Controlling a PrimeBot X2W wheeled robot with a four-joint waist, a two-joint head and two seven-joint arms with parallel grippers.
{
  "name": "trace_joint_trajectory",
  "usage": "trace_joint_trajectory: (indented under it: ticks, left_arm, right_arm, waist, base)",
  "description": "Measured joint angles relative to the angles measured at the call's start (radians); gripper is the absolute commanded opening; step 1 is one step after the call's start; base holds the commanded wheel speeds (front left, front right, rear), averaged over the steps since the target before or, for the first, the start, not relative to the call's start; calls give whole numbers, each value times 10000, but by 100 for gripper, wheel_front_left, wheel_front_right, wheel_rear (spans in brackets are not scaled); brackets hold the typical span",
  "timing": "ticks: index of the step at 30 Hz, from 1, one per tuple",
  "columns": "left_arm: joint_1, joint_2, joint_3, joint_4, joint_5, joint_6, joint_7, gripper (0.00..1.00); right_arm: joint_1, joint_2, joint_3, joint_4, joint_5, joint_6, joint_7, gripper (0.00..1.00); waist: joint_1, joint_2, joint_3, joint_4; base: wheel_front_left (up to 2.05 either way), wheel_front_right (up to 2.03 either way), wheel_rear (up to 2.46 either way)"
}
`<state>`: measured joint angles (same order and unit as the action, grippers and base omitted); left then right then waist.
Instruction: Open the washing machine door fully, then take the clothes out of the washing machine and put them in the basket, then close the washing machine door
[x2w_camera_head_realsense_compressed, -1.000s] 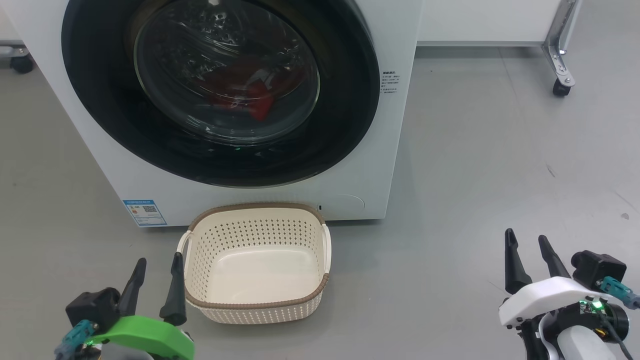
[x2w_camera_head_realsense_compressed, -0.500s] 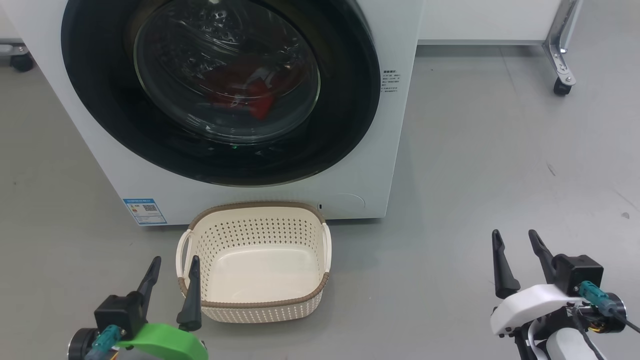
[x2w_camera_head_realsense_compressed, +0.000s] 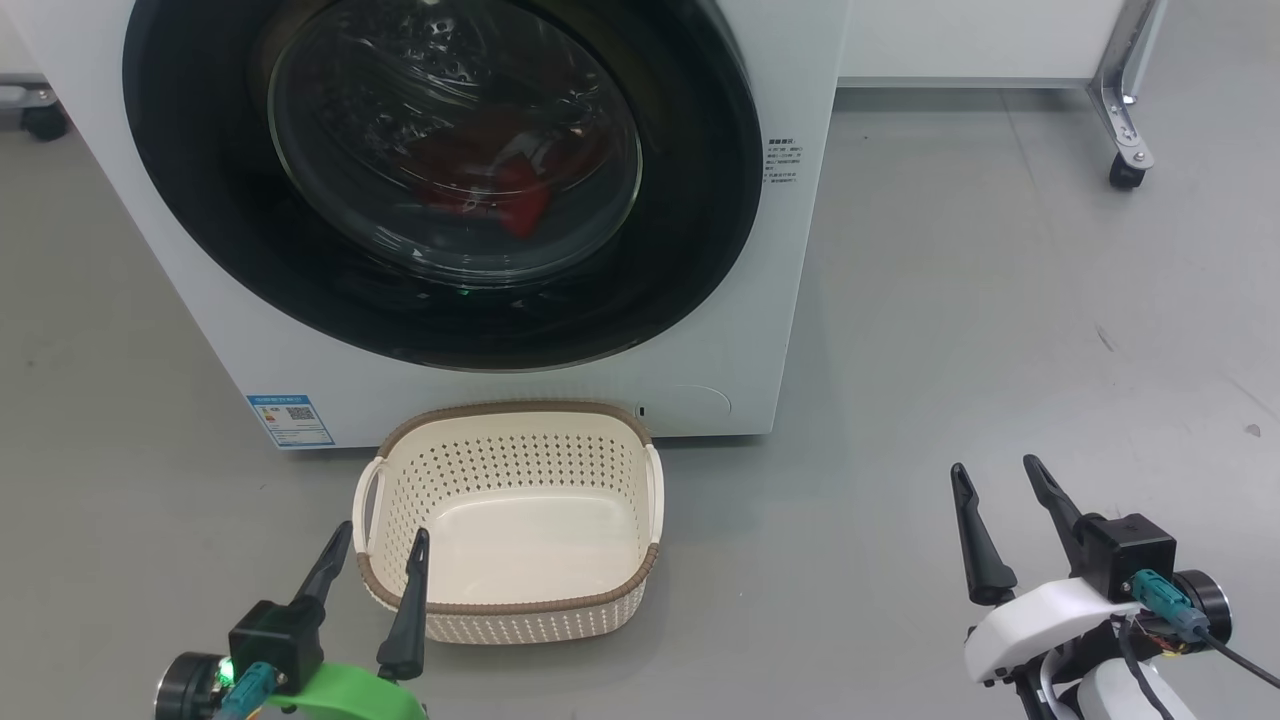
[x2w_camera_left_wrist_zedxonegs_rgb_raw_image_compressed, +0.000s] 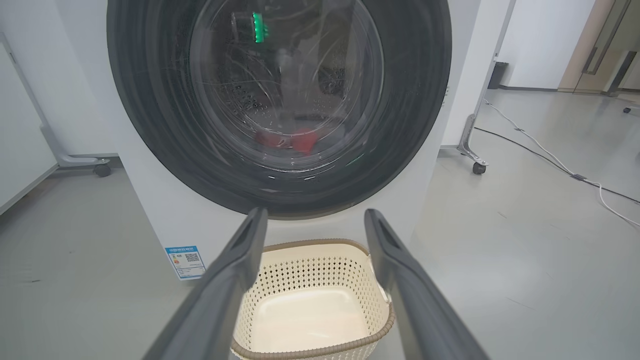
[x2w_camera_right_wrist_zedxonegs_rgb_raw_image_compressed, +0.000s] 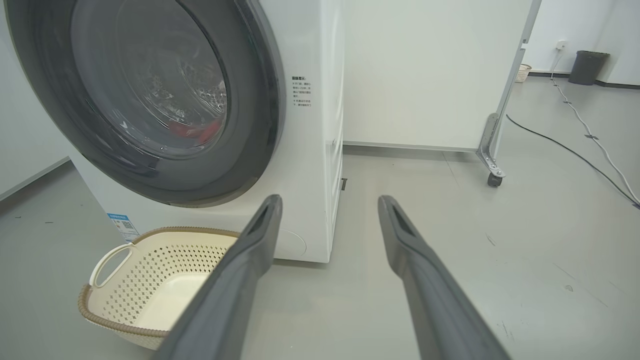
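door (x2w_camera_head_realsense_compressed: 690, 200) shut, clothes (x2w_camera_head_realsense_compressed: 500, 195) inside (red), basket (x2w_camera_head_realsense_compressed: 515, 410) below

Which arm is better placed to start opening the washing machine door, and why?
Probably the left: the left gripper, open, faces the closed washing machine door squarely over the basket, while the right gripper, also open, points past the washing machine's right front corner. Where its handle lies I cannot tell.

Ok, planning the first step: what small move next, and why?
Probably close the right gripper's empty jaws about where they are: the round black-rimmed glass door looks shut, with red fabric clothes behind it and the cream perforated basket empty.
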<state>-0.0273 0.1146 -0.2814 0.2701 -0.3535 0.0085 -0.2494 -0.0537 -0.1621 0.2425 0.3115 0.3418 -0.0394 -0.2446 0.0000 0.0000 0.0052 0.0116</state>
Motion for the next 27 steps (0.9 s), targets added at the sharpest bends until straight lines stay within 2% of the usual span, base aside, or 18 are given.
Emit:
trace_joint_trajectory:
  ticks: [21,22,23,27]
  left_arm:
    - [-42,-50,130,244,46,48,0,100]
    - [-44,-52,136,251,46,48,0,100]
    - [-46,-52,140,272,48,48,0,100]
    - [-48,-69,157,332,105,50,0,100]
  right_arm:
    - [122,249,-265,77,-205,-29,0,100]
    - [122,257,-280,77,-205,-27,0,40]
    - [122,267,-299,77,-205,2,0,0]
    - [124,295,-368,92,-205,115,0,0]
  waist:
    - [0,0,-16,14]
    - [0,0,-16,17]
    - [0,0,-15,19]
    - [1,0,-11,36]
  base:
    - [0,0,0]
    - [0,0,0]
    - [0,0,0]
    - [0,0,0]
